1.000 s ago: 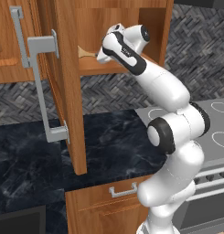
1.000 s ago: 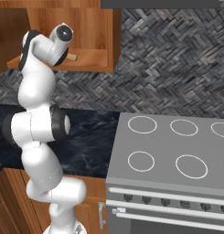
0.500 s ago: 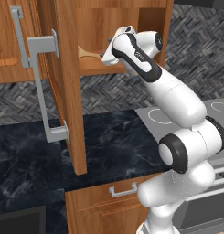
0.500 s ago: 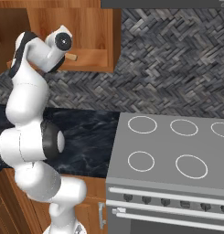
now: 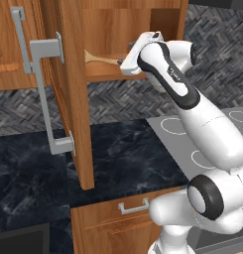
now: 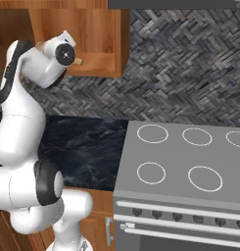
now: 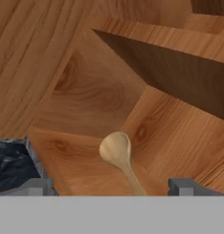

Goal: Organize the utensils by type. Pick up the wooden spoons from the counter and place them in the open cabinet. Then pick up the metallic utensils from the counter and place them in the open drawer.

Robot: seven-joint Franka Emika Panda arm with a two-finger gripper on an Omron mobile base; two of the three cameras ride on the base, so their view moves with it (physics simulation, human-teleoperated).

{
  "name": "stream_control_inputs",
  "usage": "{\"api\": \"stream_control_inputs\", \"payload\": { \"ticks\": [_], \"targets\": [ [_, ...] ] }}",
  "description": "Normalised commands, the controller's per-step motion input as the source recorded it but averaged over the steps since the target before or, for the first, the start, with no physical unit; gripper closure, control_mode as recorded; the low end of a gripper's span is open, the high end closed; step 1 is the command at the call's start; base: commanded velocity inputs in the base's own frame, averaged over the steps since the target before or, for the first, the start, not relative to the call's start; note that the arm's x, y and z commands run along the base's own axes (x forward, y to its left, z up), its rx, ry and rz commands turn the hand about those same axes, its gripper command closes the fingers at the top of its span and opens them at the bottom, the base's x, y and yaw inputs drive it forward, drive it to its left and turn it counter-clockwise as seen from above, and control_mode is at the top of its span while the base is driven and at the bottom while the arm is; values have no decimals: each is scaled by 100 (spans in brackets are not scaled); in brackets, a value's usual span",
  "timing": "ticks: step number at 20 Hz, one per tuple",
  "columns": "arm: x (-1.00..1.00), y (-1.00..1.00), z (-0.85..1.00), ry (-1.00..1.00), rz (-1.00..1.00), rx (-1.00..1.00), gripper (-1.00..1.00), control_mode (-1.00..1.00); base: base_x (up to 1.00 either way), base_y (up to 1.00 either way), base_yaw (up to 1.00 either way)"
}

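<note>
Right now the gripper sits at the mouth of the open cabinet, jaws spread wide and holding nothing. A wooden spoon lies flat on the cabinet shelf between the two fingertips, bowl pointing inward. In the left base view its handle pokes out beside the hand. Counter below, stove to the right.

- I see the open cabinet shelf carrying one wooden spoon, lying flat, its handle toward the front edge.
- Below it, the black counter runs left of the stove.
</note>
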Motion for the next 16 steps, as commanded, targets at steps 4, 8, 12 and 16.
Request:
{"api": "stream_control_inputs", "payload": {
  "ticks": [4,8,12,16],
  "targets": [
    [-85,-4,14,9,-16,12,-100,-100,0,0,0],
    [-98,-7,11,8,-24,15,-100,-100,0,0,0],
    [-96,-6,0,18,-42,19,-100,-100,0,0,0],
    [-96,-15,0,33,-35,18,-100,-100,0,0,0]
  ]
}}
